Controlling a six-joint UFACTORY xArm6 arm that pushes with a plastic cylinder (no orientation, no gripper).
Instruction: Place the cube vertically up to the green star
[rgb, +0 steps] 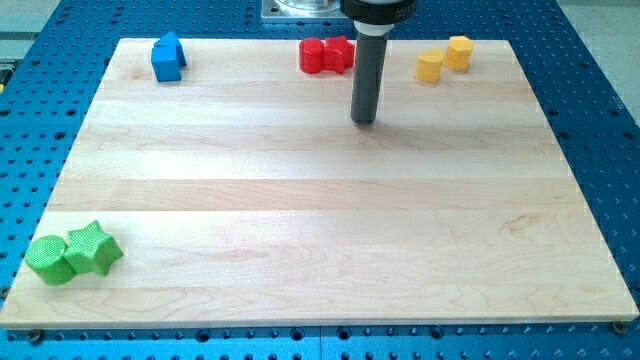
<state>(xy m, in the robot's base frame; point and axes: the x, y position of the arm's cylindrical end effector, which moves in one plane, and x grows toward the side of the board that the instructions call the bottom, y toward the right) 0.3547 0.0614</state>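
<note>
A pale wooden board (330, 200) lies on a blue perforated table (600, 120), and my tip (363, 121), the lower end of a straight dark rod with no jaws to open or close and nothing held, rests on bare wood in the upper middle of the board, touching no block. Just above it and slightly to the view's left sit two red blocks (327, 55) pressed together at the top edge; their exact shapes are hard to make out. To the view's right of the tip, also near the top edge, are two yellow blocks (444, 59), close together, roughly cylindrical or many-sided. The blue cube-like block (168, 58), which I take to be the cube the task means, stands at the top left corner, well apart from the tip. The green star-shaped block (93, 248) lies near the bottom left corner, touching a green round block (50, 259) on its left. As I judge it, the task is barely begun: the cube is far up the board from the star and somewhat to its right, so it is only loosely above it. What seems left is to bring the tip round to the cube and nudge it leftward and down into line above the star.
</note>
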